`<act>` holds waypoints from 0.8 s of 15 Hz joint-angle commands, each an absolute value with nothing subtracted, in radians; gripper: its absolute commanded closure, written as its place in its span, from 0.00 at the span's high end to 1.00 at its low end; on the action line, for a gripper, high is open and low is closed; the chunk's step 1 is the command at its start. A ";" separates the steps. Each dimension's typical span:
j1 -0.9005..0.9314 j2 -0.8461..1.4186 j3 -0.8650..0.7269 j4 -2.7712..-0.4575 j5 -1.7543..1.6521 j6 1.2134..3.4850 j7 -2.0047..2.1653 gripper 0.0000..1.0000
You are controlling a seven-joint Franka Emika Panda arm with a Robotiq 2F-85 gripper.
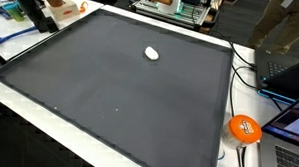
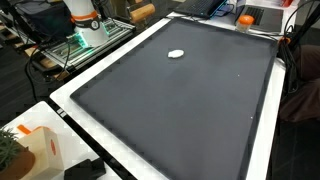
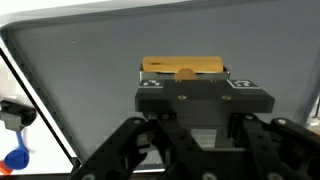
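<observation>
Up over the dark mat [image 3: 90, 60], going by the wrist view, the fingers [image 3: 195, 114] are pinched in on a wooden block [image 3: 185, 66]. There's one fingertip on each short end, and the block lies crosswise between them with its long side level. It's a light tan piece with a rounder, darker spot on the near face, roughly in the middle. The block sits right at the tips, out past the black housing [image 3: 205, 100] that the fingers hang off. It's clear of the mat, which shows as plain grey behind it. So the fingers are neither wide nor empty: they're closed onto the block and holding it up in the air.

The wrist view is the only angle that catches the block: it's out of frame in both wider shots.

Both exterior views show the mat covering nearly the whole white bench [image 2: 70, 97], with just a pale rim left around it. A small white oval thing [image 1: 151, 53] lies on the mat by itself, toward the far side. An orange round thing [image 1: 243, 129] sits off the mat near one corner, beside some cables. Back in the wrist view, a blue bit [image 3: 14, 157] shows past the bench edge, too small to tell what it is.
</observation>
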State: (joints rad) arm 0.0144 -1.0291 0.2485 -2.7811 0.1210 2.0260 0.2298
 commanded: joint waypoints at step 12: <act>-0.008 -0.826 0.328 -2.754 0.075 2.335 0.366 0.22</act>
State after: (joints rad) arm 0.0074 -0.9112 0.3036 -2.7742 0.1065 2.2460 0.3136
